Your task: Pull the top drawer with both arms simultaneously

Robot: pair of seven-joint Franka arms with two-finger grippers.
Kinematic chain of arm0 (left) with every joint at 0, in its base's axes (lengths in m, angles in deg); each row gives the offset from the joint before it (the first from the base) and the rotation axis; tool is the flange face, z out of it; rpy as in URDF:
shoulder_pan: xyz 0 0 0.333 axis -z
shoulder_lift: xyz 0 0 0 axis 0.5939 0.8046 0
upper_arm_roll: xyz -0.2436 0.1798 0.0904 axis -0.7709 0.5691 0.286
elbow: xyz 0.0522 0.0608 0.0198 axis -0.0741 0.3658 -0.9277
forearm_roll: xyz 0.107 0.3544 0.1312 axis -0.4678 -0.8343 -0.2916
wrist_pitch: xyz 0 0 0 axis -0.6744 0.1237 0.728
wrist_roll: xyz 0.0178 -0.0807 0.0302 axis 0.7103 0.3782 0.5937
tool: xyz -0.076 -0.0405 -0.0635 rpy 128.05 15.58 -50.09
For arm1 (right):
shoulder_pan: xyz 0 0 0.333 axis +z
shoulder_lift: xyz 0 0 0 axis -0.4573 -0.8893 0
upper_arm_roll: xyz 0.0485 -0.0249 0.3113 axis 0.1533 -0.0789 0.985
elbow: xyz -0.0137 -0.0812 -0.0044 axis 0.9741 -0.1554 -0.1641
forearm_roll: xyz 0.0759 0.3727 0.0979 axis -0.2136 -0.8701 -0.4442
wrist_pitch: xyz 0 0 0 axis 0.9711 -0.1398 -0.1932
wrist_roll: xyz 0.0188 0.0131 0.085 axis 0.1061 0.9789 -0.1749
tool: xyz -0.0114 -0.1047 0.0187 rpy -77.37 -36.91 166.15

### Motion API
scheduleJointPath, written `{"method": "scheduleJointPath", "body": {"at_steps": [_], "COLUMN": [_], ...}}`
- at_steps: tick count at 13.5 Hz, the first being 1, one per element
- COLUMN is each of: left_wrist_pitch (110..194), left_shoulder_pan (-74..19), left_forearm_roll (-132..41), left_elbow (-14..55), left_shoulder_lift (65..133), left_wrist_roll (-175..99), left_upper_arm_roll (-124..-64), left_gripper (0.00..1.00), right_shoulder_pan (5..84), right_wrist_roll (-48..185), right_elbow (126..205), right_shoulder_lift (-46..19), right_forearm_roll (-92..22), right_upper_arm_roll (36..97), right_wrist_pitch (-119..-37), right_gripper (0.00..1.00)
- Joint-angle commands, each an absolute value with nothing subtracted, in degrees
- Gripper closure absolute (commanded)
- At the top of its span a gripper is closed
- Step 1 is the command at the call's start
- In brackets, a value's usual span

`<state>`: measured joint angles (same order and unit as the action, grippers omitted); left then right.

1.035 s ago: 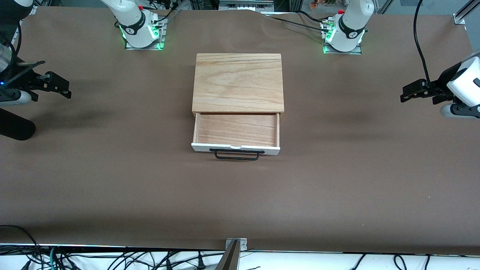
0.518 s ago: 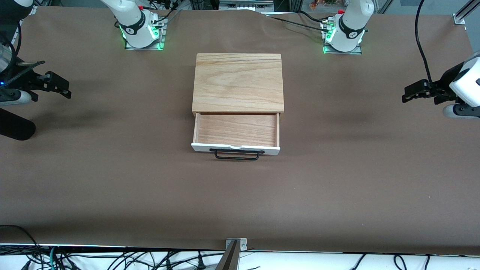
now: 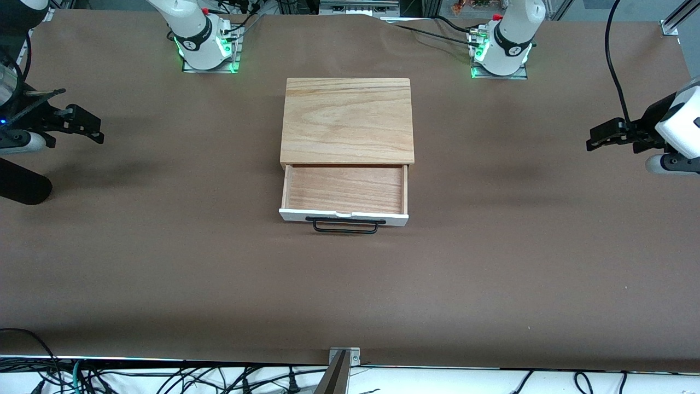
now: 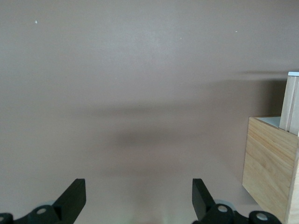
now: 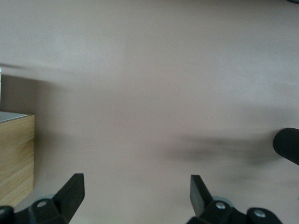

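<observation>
The top drawer (image 3: 344,189) stands pulled out of the wooden box (image 3: 346,119), toward the front camera, with its light-wood tray empty. Its white front panel (image 3: 295,215) carries the black wire handle (image 3: 344,225). My left gripper (image 3: 597,139) is open and empty, in the air at the left arm's end of the table, well apart from the drawer. Its wrist view shows its open gripper (image 4: 138,196) and the box's side (image 4: 268,163). My right gripper (image 3: 90,128) is open and empty at the right arm's end. Its wrist view shows its open gripper (image 5: 137,193) and the box's corner (image 5: 16,158).
The brown table cover (image 3: 492,262) is bare around the box. A dark rounded object (image 3: 22,189) sits under the right arm at the table's edge and also shows in the right wrist view (image 5: 287,144). Cables hang along the front edge (image 3: 164,377).
My left gripper has drawn back slightly toward its end of the table. The right arm and the drawer have not moved.
</observation>
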<state>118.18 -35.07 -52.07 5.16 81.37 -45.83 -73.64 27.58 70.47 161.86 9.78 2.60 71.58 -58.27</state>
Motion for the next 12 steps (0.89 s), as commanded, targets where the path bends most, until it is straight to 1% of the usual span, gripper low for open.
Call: {"method": "scheduleJointPath", "body": {"at_steps": [1, 3, 12], "left_wrist_pitch": [118.1, 118.1, 118.1], "left_shoulder_pan": [-35.2, -35.4, -35.4], "left_forearm_roll": [-51.4, -51.4, -51.5], "left_elbow": [3.4, 1.7, 1.6], "left_shoulder_lift": [82.9, 83.0, 83.4], "left_wrist_roll": [-45.3, -45.3, -45.3], "left_upper_arm_roll": [-73.7, -73.7, -73.7], "left_gripper": [0.00, 0.00, 0.00], "right_shoulder_pan": [27.4, 27.4, 27.4], "right_wrist_roll": [69.8, 70.2, 70.2], "right_elbow": [160.9, 160.9, 160.8], "right_shoulder_lift": [9.8, 9.8, 9.8], "right_forearm_roll": [3.0, 3.0, 3.0], "right_upper_arm_roll": [72.0, 72.0, 72.0], "right_wrist_pitch": [-57.1, -57.1, -57.1], "right_gripper": [0.00, 0.00, 0.00]}}
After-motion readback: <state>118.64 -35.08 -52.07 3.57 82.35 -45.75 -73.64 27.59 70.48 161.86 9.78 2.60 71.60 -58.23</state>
